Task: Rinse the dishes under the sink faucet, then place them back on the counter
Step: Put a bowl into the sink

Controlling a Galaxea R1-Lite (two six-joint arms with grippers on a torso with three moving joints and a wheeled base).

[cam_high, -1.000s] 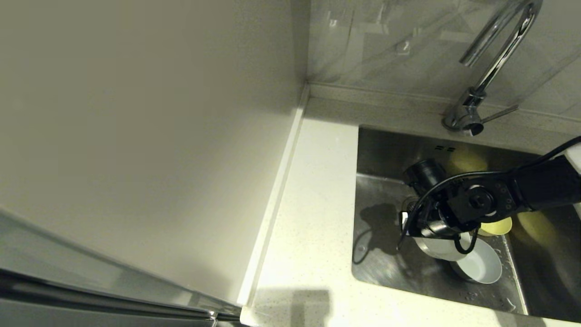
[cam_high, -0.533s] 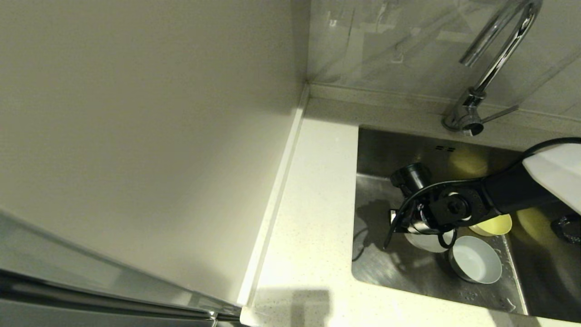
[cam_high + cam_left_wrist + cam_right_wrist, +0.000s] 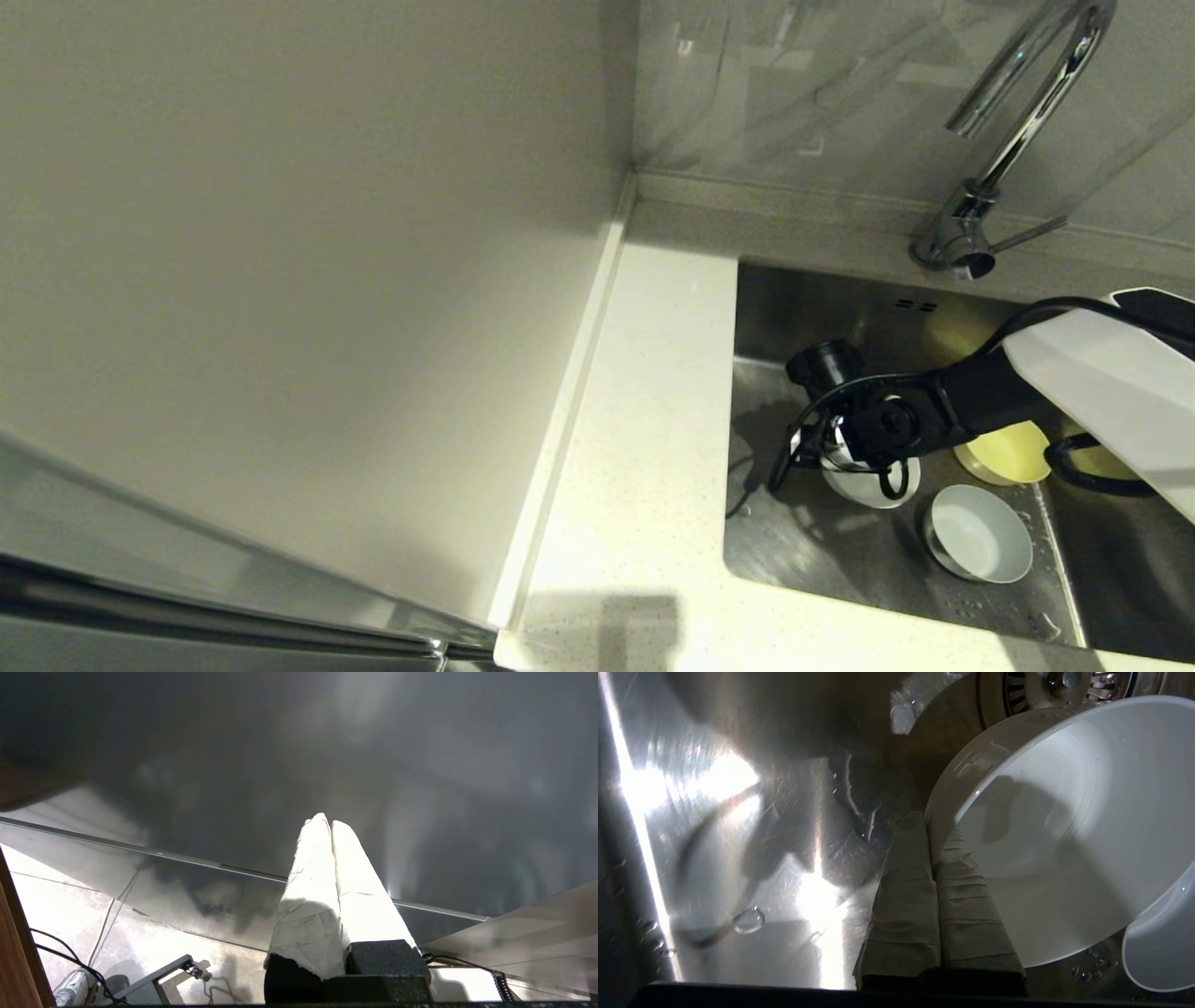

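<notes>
The right gripper [image 3: 927,826], its taped fingers pressed together on the rim of a white bowl [image 3: 864,485], has carried the dish leftward across the sink [image 3: 794,551] over the past second, away from the two bowls it sat among. In the right wrist view one finger lies inside the bowl's wall and the other outside, so the dish is pinched by its edge and hangs tilted above the wet steel floor. That shift leaves the bluish-white bowl [image 3: 978,546] fully in view on the basin floor, and the pale yellow bowl [image 3: 1004,453] behind it partly covered by the arm. The move suggests the rinse of this bowl is either over or skipped: the dish is heading down to the sink floor rather than toward the faucet [image 3: 1004,140], whose spout stands well apart at the rear with no water seen running.

The sink's left wall lies between the bowl and the white worktop, but no lift looks necessary for a set-down in the sink. The strainer drain [image 3: 1057,686] shows just beyond the bowl's rim. The counter strip is narrow, bounded by a cream wall panel [image 3: 308,280]. The left gripper [image 3: 331,828] hangs parked off the counter, fingers closed on nothing.
</notes>
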